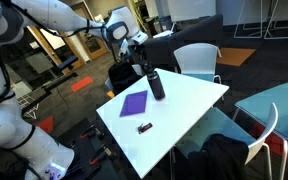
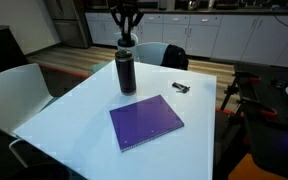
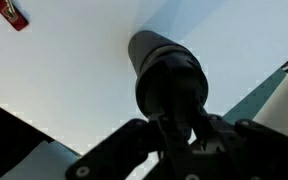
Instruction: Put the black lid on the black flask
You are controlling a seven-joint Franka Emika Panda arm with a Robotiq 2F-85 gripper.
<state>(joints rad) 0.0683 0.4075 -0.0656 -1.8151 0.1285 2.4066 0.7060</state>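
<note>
Seeing the gripper [image 2: 125, 36] drawn in narrow, pinching the black lid [image 2: 125, 42] right at the top of the black flask [image 2: 126, 72]. Not seated yet, but can't tell whether touching: all dark on dark in wrist view. Tall slim matte cylinder, upright, toward one edge of the smooth white table [image 2: 64, 115]. Also on it: flat square purple pad [image 2: 146, 122] near the middle, small dark reddish oblong [image 2: 181, 88] well apart from both. Round the table, white chairs [image 1: 197, 58]; behind, pale kitchen cabinets [image 2: 246, 38], wood floor.
</note>
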